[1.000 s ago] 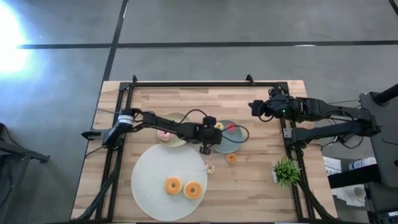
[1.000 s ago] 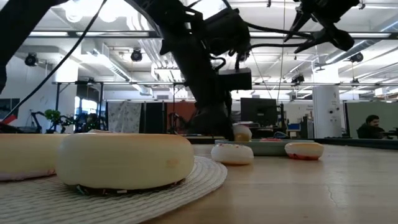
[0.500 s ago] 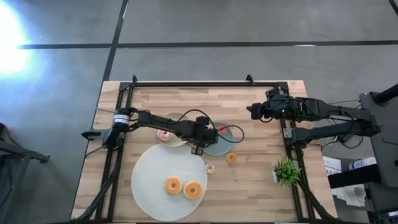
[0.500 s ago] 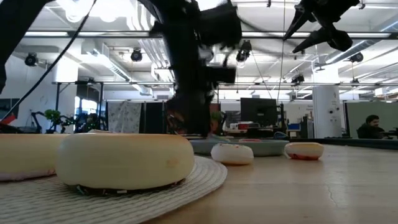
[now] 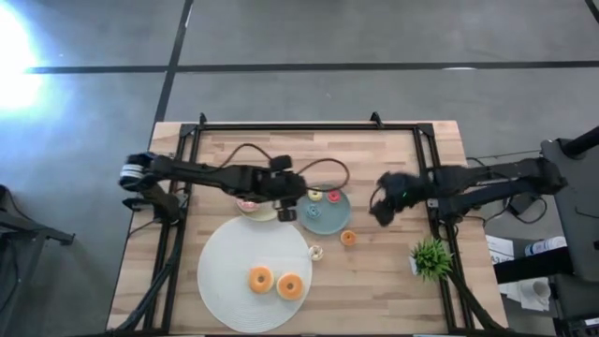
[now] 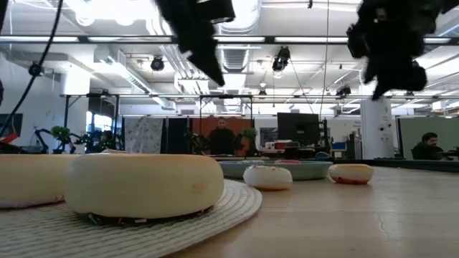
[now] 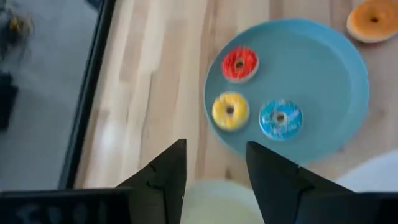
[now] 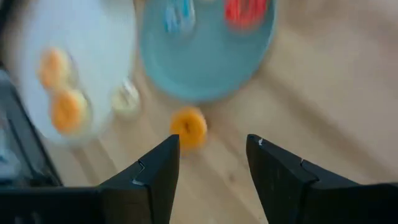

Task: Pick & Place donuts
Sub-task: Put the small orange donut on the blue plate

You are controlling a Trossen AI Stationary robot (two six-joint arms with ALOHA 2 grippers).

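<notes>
Three tiny donuts, red (image 7: 239, 63), yellow (image 7: 229, 111) and blue (image 7: 280, 118), lie on the teal plate (image 5: 332, 217). A tiny orange donut (image 5: 347, 238) and a whitish one (image 5: 316, 252) lie flat on the wood. Two larger donuts (image 5: 260, 278) (image 5: 290, 286) rest on the white mat (image 5: 225, 262). A pink-frosted donut (image 5: 248, 202) sits on the cream plate (image 5: 265, 214). My left gripper (image 7: 216, 149) hangs open above the gap between the two plates. My right gripper (image 8: 212, 142) hangs open to the right of the teal plate, above the wood and near the orange donut (image 8: 188, 129).
A small green plant (image 5: 430, 257) stands near the table's right edge. Black frame rails run along the left, far and right sides (image 5: 309, 124). Bare wood lies between the teal plate and the plant.
My left gripper has risen and drawn back from the teal plate toward the table's left edge. The tiny blue donut that was at its fingertips now lies on the plate. My right gripper has come down and toward the near edge, closer to the teal plate, turning as it went.
</notes>
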